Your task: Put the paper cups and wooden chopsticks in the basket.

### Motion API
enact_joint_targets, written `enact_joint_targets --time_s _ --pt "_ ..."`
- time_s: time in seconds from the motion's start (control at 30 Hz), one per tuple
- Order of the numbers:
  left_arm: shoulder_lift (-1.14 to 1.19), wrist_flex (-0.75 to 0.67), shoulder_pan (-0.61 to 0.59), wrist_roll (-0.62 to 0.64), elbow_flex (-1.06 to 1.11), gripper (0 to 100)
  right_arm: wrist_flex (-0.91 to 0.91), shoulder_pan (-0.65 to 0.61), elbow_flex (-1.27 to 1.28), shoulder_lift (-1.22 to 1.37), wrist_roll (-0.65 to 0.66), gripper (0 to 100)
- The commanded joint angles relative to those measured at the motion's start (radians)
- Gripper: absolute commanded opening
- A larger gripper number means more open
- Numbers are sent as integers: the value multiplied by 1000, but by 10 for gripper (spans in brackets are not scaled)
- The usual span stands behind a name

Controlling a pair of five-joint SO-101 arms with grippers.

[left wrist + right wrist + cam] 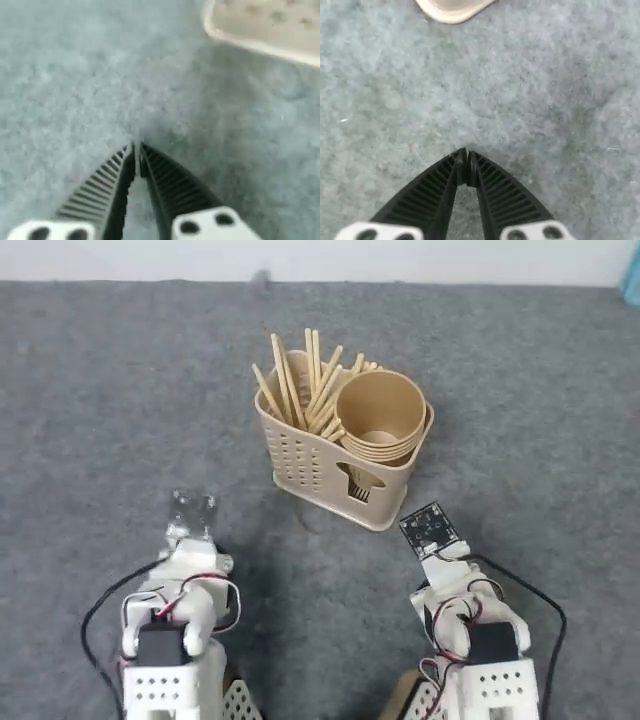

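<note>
High view steeply down, wrist views close over table (pixel 100 390), all sharing basket (pixel 310 455) edge

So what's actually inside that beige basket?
A nested stack of paper cups fills one side, and a bundle of wooden chopsticks stands in the other. The basket wall hides their lower ends and the basket's floor.

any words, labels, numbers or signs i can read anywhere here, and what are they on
No words or numbers can be read in any view.
basket: a cut-out in its front wall, perhaps a cutlery sign, no text.
circuit board: any print is too small to read.
</note>
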Motion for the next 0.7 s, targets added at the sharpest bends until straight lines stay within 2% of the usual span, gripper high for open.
enact_joint_targets --time_s 0.0,0.2,0.67 --pt "-14 -8 40 8 -4 11 -5 74 5 -12 -101 6" --pt "-12 -8 40 8 -4 11 -4 120 0 -12 -224 6" --pt "-12 -8 48 6 -4 11 -4 120 0 -12 -222 6"
